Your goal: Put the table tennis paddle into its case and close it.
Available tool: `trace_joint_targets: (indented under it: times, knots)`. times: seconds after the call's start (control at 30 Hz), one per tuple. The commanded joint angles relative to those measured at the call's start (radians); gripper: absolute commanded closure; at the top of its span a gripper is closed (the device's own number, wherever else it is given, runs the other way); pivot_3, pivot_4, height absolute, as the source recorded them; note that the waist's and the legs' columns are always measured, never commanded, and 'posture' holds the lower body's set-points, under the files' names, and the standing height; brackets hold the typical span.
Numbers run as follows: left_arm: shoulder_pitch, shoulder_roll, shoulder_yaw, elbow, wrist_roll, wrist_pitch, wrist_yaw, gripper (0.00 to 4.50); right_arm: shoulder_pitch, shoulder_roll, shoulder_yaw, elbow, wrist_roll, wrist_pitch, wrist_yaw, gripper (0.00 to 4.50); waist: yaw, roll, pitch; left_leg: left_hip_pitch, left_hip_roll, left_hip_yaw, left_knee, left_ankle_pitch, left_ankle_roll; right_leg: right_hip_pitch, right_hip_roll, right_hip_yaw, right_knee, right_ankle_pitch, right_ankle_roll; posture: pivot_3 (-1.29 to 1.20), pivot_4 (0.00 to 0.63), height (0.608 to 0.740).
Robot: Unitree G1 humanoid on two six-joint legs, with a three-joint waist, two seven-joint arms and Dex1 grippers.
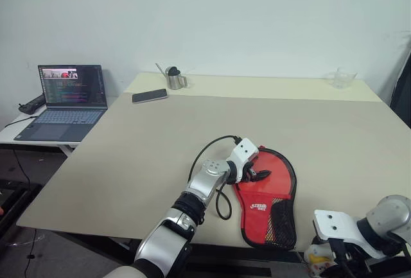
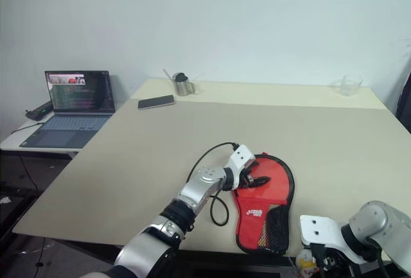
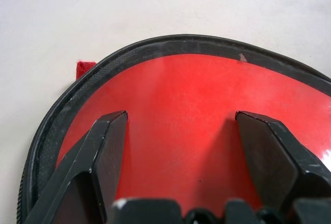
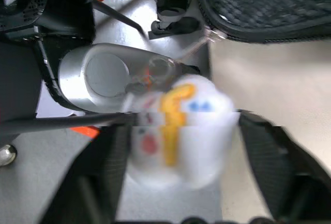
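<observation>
Meanwhile, a laptop (image 1: 64,101) is sitting at the far left, with a phone (image 1: 149,95) and metal pitcher (image 1: 174,78) lying on the worktop (image 1: 128,156) beyond. The left hand (image 1: 259,174) is resting, fingers part open, on the red case (image 1: 270,204) near the worktop's near edge. The right hand (image 4: 176,146) is hanging past that edge, fingers spread around a white ball charm (image 4: 178,131).

My table (image 1: 128,162) has a beige top. The red case (image 1: 270,204) lies flat near its front edge, mesh end over the edge. At the far side I see a phone (image 1: 149,95), a small metal pitcher (image 1: 174,78) just beside it, and a clear glass cup (image 1: 342,78) well apart toward the far right corner.
</observation>
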State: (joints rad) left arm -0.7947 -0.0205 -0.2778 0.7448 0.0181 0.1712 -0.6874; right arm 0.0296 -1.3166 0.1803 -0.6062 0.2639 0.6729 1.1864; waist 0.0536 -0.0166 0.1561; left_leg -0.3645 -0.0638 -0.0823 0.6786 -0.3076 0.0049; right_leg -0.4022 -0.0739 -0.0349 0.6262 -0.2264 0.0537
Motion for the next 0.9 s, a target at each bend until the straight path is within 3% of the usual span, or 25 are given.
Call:
trace_joint_targets:
  times: [0.03, 0.27, 0.37, 0.5, 0.67, 0.8, 0.9]
  knots:
    - [0.044, 0.018, -0.017, 0.06, 0.033, 0.037, 0.004, 0.87, -0.023, -0.004, -0.022, 0.063, -0.026, -0.055, 0.014, 0.03, 0.0, 0.0, 0.0, 0.0, 0.0, 0.0, 0.0, 0.0, 0.0, 0.0, 0.0, 0.0, 0.0, 0.0, 0.0, 0.0, 0.15, 0.74]
    - [0.056, 0.041, 0.035, -0.019, -0.027, 0.056, -0.036, 0.87, -0.254, 0.087, -0.065, 0.334, -0.003, -0.166, 0.059, 0.03, -0.023, 0.0, 0.0, 0.001, 0.001, 0.002, 0.0, 0.0, 0.0, 0.0, 0.001, 0.0, 0.001, 0.0, 0.0, 0.0, 0.15, 0.74]
    - [0.051, 0.092, 0.114, -0.164, -0.125, 0.121, -0.107, 0.87, -0.431, 0.16, -0.073, 0.453, 0.032, -0.18, 0.105, 0.03, -0.039, 0.004, 0.003, 0.001, 0.002, 0.002, 0.0, 0.0, 0.0, -0.001, 0.002, 0.001, 0.001, 0.0, 0.0, 0.0, 0.15, 0.74]
    - [0.047, 0.19, 0.199, -0.41, -0.246, 0.243, -0.173, 0.87, -0.624, 0.22, -0.008, 0.708, -0.048, -0.291, 0.184, 0.03, -0.054, 0.001, 0.016, -0.001, 0.004, 0.003, 0.0, 0.003, -0.004, -0.005, 0.003, 0.001, 0.002, 0.004, -0.007, 0.0, 0.15, 0.74]
    - [0.141, 0.46, 0.29, -0.745, -0.378, 0.377, -0.323, 0.87, -0.807, 0.297, 0.051, 0.947, -0.119, -0.375, 0.269, 0.03, -0.057, 0.001, 0.017, -0.005, 0.003, 0.003, -0.002, 0.001, -0.007, -0.01, 0.003, 0.003, 0.001, 0.004, -0.012, 0.0, 0.15, 0.74]
    - [0.208, 0.653, 0.378, -0.873, -0.471, 0.437, -0.406, 0.87, -0.9, 0.33, 0.055, 1.095, -0.139, -0.398, 0.33, 0.03, -0.055, 0.005, 0.019, -0.018, 0.003, 0.003, -0.001, 0.001, -0.008, -0.023, 0.003, 0.002, 0.002, 0.004, -0.013, 0.0, 0.15, 0.74]
    - [0.265, 0.782, 0.459, -0.912, -0.547, 0.471, -0.483, 0.87, -0.943, 0.332, 0.05, 1.186, -0.154, -0.426, 0.356, 0.03, -0.047, 0.006, 0.021, -0.019, 0.003, 0.002, 0.0, 0.001, -0.008, -0.023, 0.002, 0.001, 0.001, 0.004, -0.014, 0.0, 0.15, 0.74]
